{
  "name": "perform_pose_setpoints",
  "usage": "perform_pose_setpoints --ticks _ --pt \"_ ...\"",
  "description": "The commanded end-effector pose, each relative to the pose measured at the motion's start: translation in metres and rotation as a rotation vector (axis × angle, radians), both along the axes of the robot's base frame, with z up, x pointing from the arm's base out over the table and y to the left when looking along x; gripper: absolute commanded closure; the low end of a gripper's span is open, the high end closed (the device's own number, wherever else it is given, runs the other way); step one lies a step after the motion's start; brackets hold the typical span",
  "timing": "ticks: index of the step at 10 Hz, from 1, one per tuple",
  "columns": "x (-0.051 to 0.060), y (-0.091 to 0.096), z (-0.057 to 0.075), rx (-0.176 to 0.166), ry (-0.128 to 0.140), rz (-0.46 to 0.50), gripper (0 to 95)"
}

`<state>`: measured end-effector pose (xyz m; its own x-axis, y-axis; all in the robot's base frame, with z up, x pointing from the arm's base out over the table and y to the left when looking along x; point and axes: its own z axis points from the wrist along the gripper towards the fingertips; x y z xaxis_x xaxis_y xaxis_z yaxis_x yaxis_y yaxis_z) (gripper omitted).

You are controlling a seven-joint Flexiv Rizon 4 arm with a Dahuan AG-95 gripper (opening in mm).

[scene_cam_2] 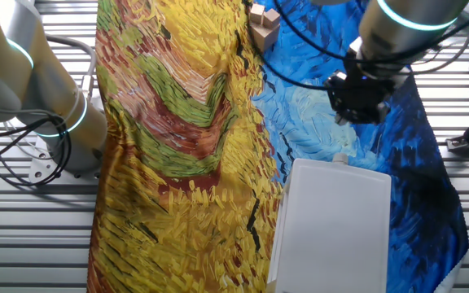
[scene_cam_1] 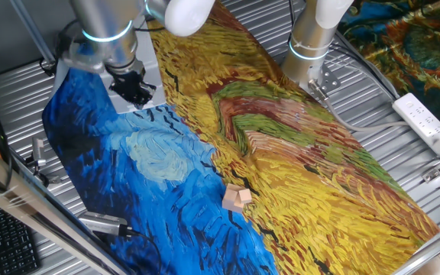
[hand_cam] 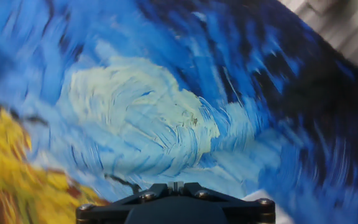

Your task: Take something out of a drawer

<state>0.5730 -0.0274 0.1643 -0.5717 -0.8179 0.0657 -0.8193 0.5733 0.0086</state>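
Overhead, grey unit [scene_cam_2: 332,224] with tiny knob [scene_cam_2: 339,159], end effector [scene_cam_2: 357,110] beside it, jaw state unclear.

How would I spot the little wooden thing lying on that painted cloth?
Find the painted cloth over the table, half blue swirls, half yellow strokes. Follow the seam where the colours meet, away from the grey box. The small pale wooden blocks lie there on the cloth, the only wooden thing on it.
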Motion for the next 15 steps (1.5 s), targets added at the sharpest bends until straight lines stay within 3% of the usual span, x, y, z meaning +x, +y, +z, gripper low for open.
perform_pose_setpoints --ticks 1,3,4,5,6,8,11,15 --pt "0.007 -0.001 -0.001 0.005 0.013 0.313 95.0" --pt "0.008 -0.001 0.002 0.042 -0.021 0.434 95.0" --pt "0.008 -0.002 0.003 0.048 -0.027 0.467 95.0" --pt "0.008 -0.002 0.003 0.047 -0.026 0.495 76.0" --pt "0.008 -0.002 0.003 0.04 -0.02 0.526 76.0" --pt "0.008 -0.002 0.003 0.033 -0.006 0.564 38.0" --pt "0.007 -0.006 0.005 0.026 -0.003 0.594 38.0" --pt "0.003 -0.026 0.012 0.028 -0.003 0.588 38.0"
